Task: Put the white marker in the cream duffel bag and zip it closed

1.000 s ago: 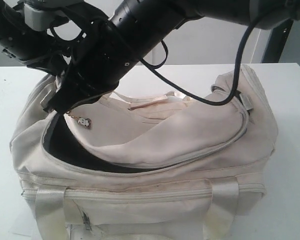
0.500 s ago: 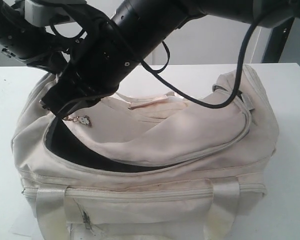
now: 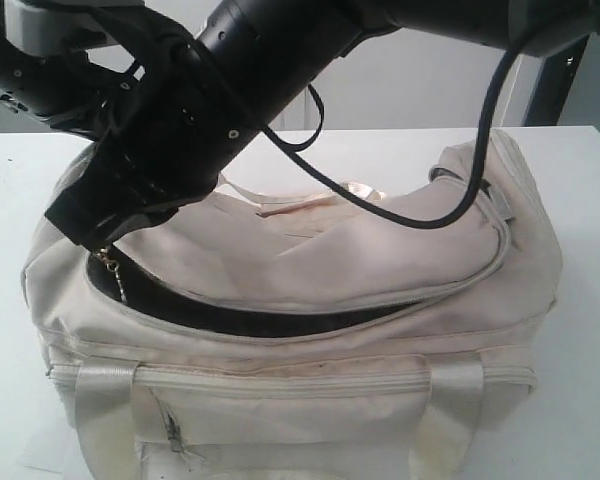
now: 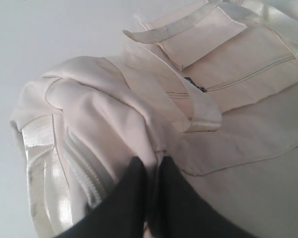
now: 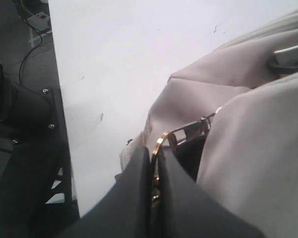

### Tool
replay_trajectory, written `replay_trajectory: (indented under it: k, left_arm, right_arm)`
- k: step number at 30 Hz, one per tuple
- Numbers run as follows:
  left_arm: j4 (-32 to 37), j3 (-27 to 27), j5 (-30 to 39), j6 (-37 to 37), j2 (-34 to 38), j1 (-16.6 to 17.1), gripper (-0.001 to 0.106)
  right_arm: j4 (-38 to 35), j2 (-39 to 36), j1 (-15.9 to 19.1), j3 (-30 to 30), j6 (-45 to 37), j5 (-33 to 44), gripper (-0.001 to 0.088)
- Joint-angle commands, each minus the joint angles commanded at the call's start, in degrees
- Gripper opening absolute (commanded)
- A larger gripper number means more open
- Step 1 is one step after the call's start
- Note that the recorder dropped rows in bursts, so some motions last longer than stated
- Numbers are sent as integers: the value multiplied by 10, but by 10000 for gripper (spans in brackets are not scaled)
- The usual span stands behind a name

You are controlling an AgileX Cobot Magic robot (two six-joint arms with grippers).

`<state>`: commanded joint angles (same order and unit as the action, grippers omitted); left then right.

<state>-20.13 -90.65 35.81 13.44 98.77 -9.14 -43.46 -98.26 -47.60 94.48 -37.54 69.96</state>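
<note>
The right gripper (image 3: 92, 228), at the left end of the large soft cream fabric duffel bag (image 3: 380, 265), was clenched on its gold ring zipper pull (image 5: 161, 141); the open gap ran rightward from it. Only the left wrist view showed the left gripper (image 4: 151, 171) pinching bag fabric. The thin white marker showed nowhere, presumably inside.
</note>
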Motion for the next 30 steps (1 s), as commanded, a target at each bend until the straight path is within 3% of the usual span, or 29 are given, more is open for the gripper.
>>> replay_trajectory:
  k: [13, 23, 26, 30]
  left_arm:
    - [0, 0, 0, 1, 0, 0, 0]
    - [0, 0, 5, 2, 0, 0, 3]
    - [0, 0, 12, 2, -2, 0, 139]
    - [8, 0, 15, 2, -20, 0, 442]
  right_arm:
    - [0, 3, -10, -23, 17, 0, 0]
    - [49, 14, -10, -26, 18, 0, 0]
    - [53, 14, -10, -26, 18, 0, 0]
    - [85, 14, -10, -26, 18, 0, 0]
